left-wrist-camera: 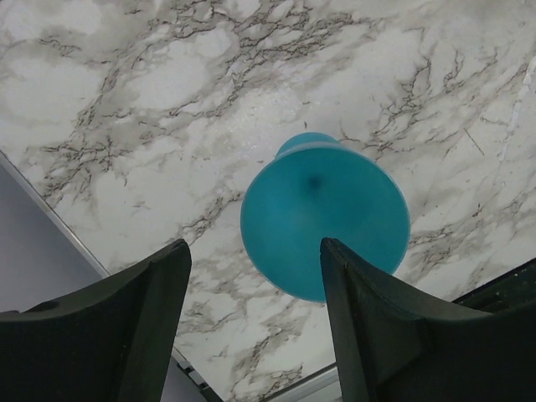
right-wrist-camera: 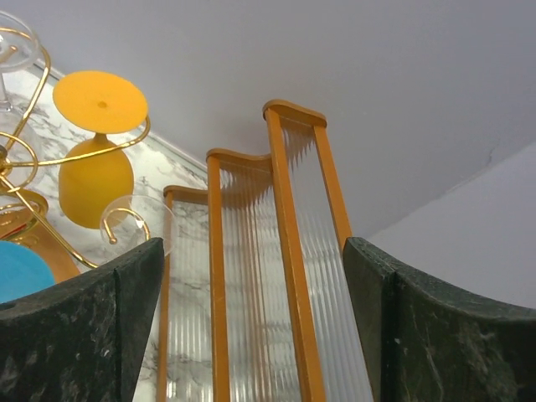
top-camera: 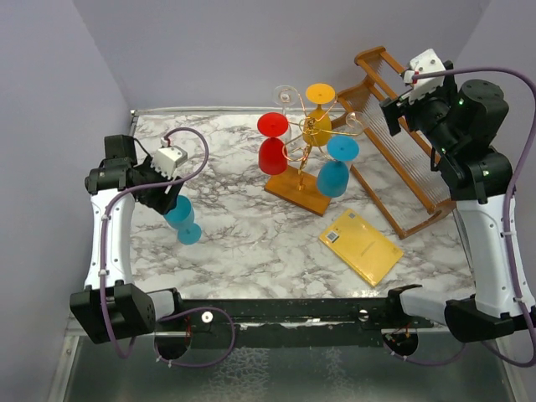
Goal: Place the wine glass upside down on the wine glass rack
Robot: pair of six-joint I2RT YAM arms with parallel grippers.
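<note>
Left gripper (top-camera: pixel 172 201): hanging over the left part of the marble surface (top-camera: pixel 243 226), jaws spread; in the left wrist view the two fingers (left-wrist-camera: pixel 368 327) are flanking the wine glass (top-camera: pixel 182 219), but I cannot tell if they are touching it.
Wine glass: blue, sitting just below the left gripper, near the surface's left edge and well apart from the rack.
Wine glass axis: stem line is running tilted, one end under the gripper, the other end slanting down toward the near right; in the left wrist view a round end is facing the camera; which end it is, I cannot tell.
Right gripper (top-camera: pixel 394 113): hovering high at the far right over the slatted wooden rack (top-camera: pixel 402 142), jaws released, gripping nothing; slats are showing between its fingers.
Wine glass rack (top-camera: pixel 306 155): gold wire stand on a wooden base, standing at centre rear of the surface.
Rack load: a red glass (top-camera: pixel 273 142), a yellow glass (top-camera: pixel 319 105), another blue glass (top-camera: pixel 335 167) and a clear glass (top-camera: pixel 286 99) are hanging upside down, feet up.
Other: a yellow book (top-camera: pixel 361 246) is lying flat near the right front.
</note>
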